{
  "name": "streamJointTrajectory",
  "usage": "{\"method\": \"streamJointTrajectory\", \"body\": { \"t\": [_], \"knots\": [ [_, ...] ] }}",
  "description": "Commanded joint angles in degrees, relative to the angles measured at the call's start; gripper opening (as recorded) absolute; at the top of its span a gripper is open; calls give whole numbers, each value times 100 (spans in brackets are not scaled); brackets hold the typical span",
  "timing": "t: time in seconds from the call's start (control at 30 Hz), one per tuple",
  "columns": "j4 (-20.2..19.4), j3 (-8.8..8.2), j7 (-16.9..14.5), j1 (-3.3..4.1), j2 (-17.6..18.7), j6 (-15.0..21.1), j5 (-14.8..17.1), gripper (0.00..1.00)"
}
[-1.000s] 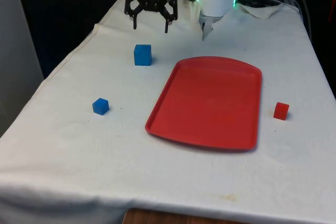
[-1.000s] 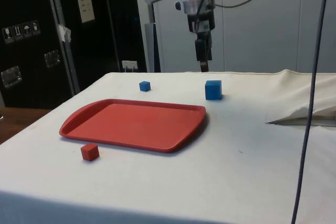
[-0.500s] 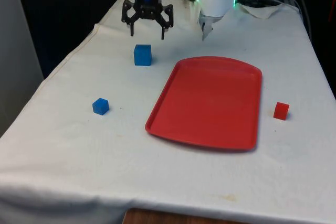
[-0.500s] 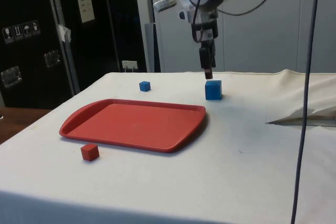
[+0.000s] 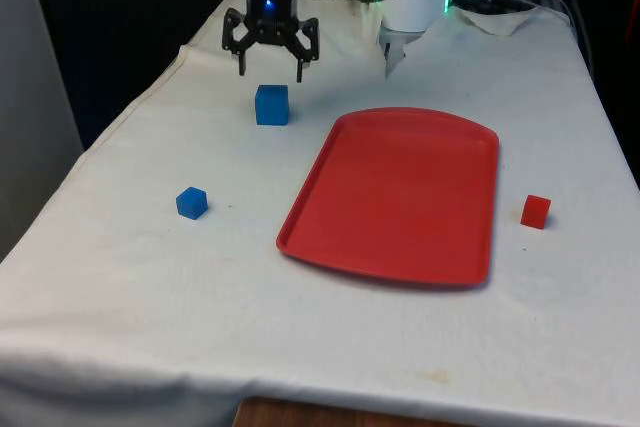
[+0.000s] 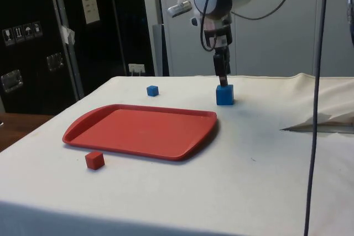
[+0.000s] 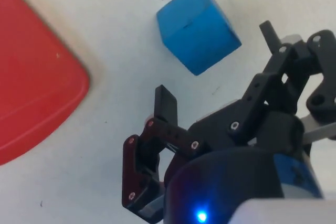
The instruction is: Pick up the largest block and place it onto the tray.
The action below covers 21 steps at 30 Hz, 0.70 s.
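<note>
The tool (image 5: 270,74) has dropped, seemingly just above the large blue block (image 5: 271,105).

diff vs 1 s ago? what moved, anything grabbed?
The gripper moved toward the front view's left and came down; it now hangs open just above the large blue block, not touching it. Nothing grabbed or released. The large block, small blue block, red block and red tray stayed put.

Dark cabinets (image 6: 55,37), pale wall (image 6: 276,42), white cloth (image 5: 200,297).
</note>
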Motion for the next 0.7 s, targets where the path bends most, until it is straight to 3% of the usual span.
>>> {"method": "streamJointTrajectory", "body": {
  "t": [0.0,0.23,0.27,0.3,0.5,0.53,0.57,0.67],
  "knots": [
    [6,74,-92,-57,23,29,109,100],
    [86,155,-235,-74,252,17,395,100],
    [86,63,-160,0,281,0,309,100],
    [97,160,-264,-74,286,17,435,100],
    [206,195,-584,-115,584,-11,865,100],
    [178,97,-470,-6,579,-6,745,100],
    [206,195,-584,-115,584,-11,865,100],
    [286,201,-791,-132,779,-23,1117,100]
  ]
}}
